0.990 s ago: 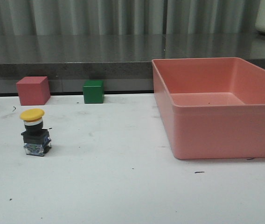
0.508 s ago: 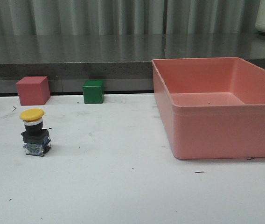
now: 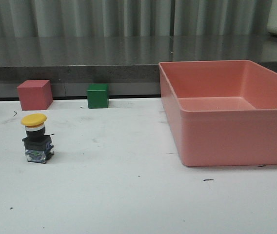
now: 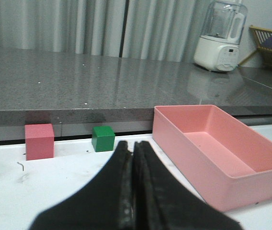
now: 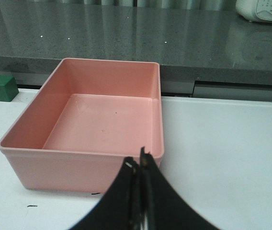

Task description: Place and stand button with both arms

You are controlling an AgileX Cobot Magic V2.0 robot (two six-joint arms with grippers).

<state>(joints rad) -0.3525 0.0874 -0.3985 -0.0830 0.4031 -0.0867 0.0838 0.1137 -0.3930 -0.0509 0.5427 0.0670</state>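
The button (image 3: 36,138) stands upright on the white table at the left in the front view: yellow cap on top, black body, clear bluish base block below. No gripper touches it. It does not show in either wrist view. My left gripper (image 4: 132,146) is shut and empty, held above the table short of the cubes. My right gripper (image 5: 139,162) is shut and empty, held just short of the pink bin's near wall. Neither arm shows in the front view.
A large empty pink bin (image 3: 216,139) stands at the right, also in the left wrist view (image 4: 251,189) and right wrist view (image 5: 78,165). A pink cube (image 3: 34,94) and a green cube (image 3: 98,95) sit at the table's far edge, below a grey counter (image 3: 80,56).
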